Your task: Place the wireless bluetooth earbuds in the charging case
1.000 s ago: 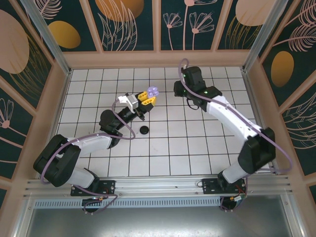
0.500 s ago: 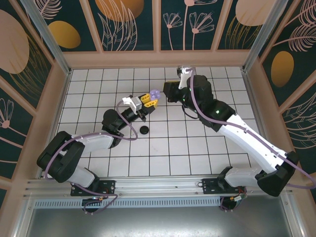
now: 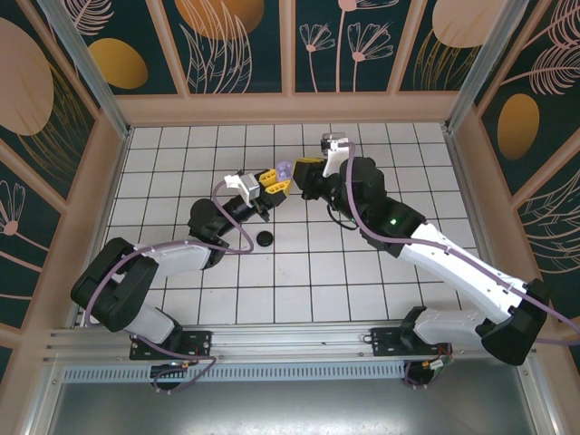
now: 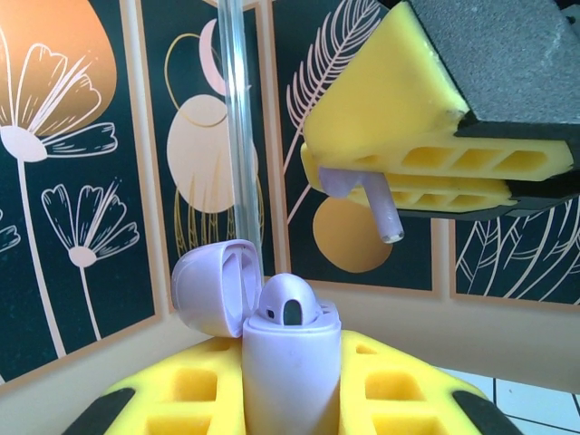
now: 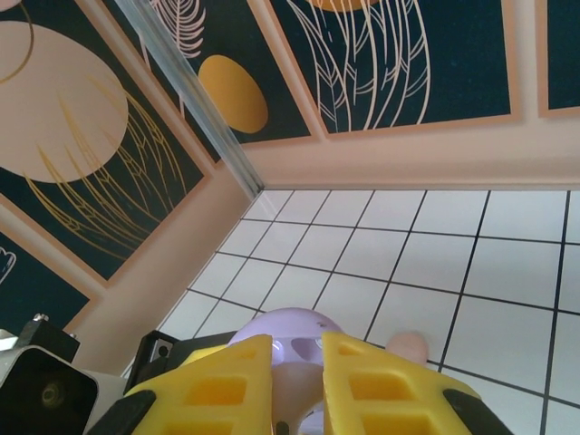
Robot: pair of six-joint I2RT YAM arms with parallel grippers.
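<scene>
Earbud [image 4: 376, 204], lilac, pinched by its head in right claw [image 4: 349, 172], stem pointing down, just above lilac charging case [image 4: 290, 390]. Case clamped upright in left claw [image 3: 272, 181], lid [image 4: 213, 290] open, second lilac earbud [image 4: 288, 306] seated inside, all raised above white-tiled bench [image 3: 362, 272].

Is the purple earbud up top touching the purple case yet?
Apart. In the left wrist view, the lilac earbud hangs above the open case, with wall showing plainly between its stem tip and the case.

Lilac earbud [image 4: 379, 207] head hidden between yellow jaws, lilac case [image 4: 288, 381] base cut off below
</scene>
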